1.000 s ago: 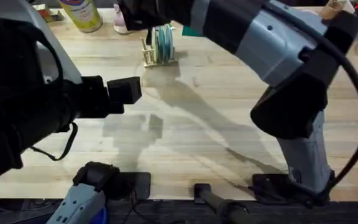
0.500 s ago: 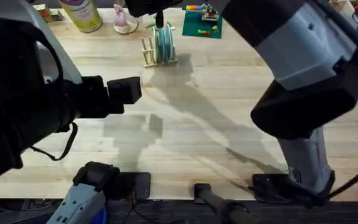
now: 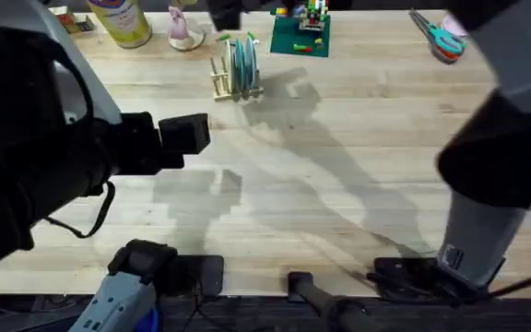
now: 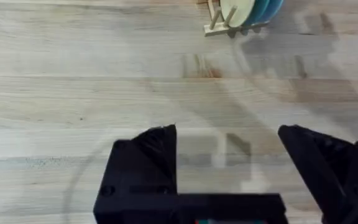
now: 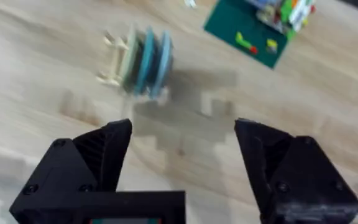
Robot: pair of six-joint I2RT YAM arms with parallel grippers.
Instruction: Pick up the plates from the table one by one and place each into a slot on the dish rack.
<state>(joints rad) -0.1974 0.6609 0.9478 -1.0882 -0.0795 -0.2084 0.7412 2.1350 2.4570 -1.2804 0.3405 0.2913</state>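
The dish rack stands at the far middle of the table, with three plates upright on edge between its dowels. In the right wrist view the plates read pale, blue and turquoise in the rack. My right gripper hangs open and empty, high above the table on the near side of the rack. Over the left part of the table my left gripper is open and empty, well short of the rack and its plates.
A green brick baseplate with small bricks lies just right of the rack. A yellow bottle and a pink item stand at the back left. Teal scissors lie at the back right.
My right arm has pulled up and back from the rack, uncovering the baseplate and scissors. The plates stay in the rack. The left arm has not moved.
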